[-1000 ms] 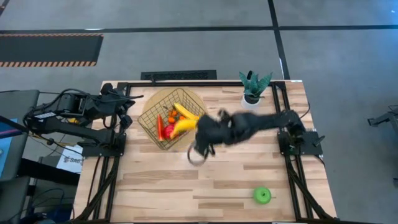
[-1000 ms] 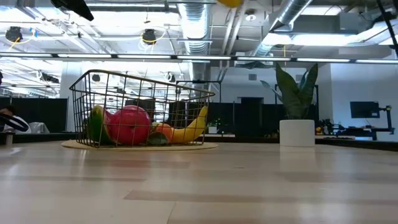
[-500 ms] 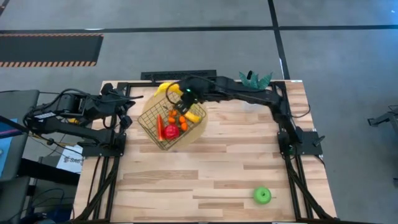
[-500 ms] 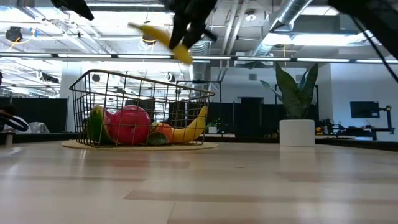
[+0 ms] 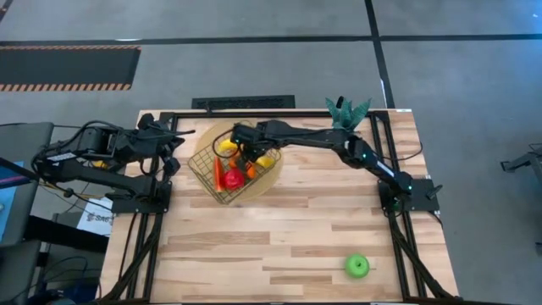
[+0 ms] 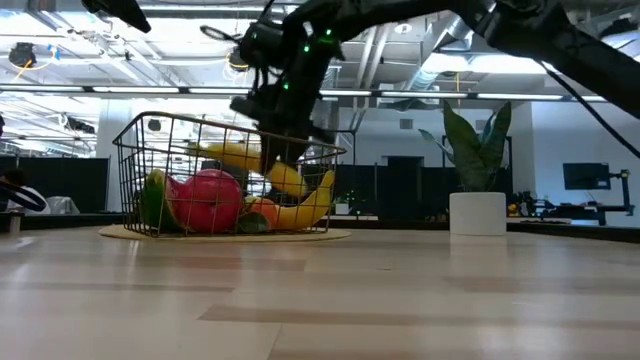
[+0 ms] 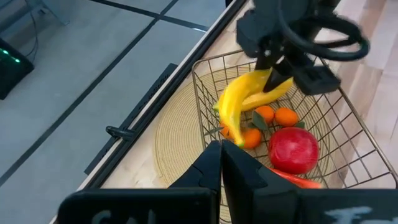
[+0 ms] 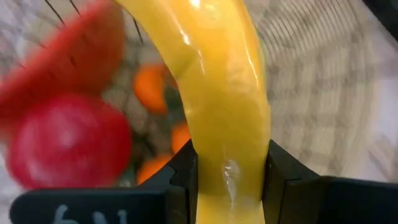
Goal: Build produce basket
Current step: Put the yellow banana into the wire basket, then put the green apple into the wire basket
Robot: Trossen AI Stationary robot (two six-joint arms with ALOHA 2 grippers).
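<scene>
The wire basket (image 5: 213, 176) sits on a round tan mat at the table's far left. It holds a red apple (image 7: 292, 149), a red watermelon slice, small orange pieces (image 7: 275, 116) and a banana (image 6: 312, 204). My right gripper (image 5: 241, 146) reaches into the basket from the right, shut on a second yellow banana (image 7: 235, 102). A green apple (image 5: 356, 266) lies on the table near its near right corner. My left gripper (image 7: 221, 163) hangs shut just left of the basket, touching nothing. My right gripper pinches the banana's body (image 8: 227, 134) between its two fingers (image 8: 186, 177), which lie across it. It comes from above, pointing down, and grips nearer one end (image 7: 266, 79). The banana tilts below the basket's rim, over the other produce; whether it rests on them I cannot tell.
A green potted plant in a white pot (image 5: 344, 120) stands at the far right, behind my right arm. Black frame rails run along the table's left and right edges. Bare wood spans the table's middle and near side.
My right gripper has carried the banana from over the table's middle toward the far left, first high above the basket, then down into it. The banana now hangs below the rim instead of above it. The gripper stays shut on it.
</scene>
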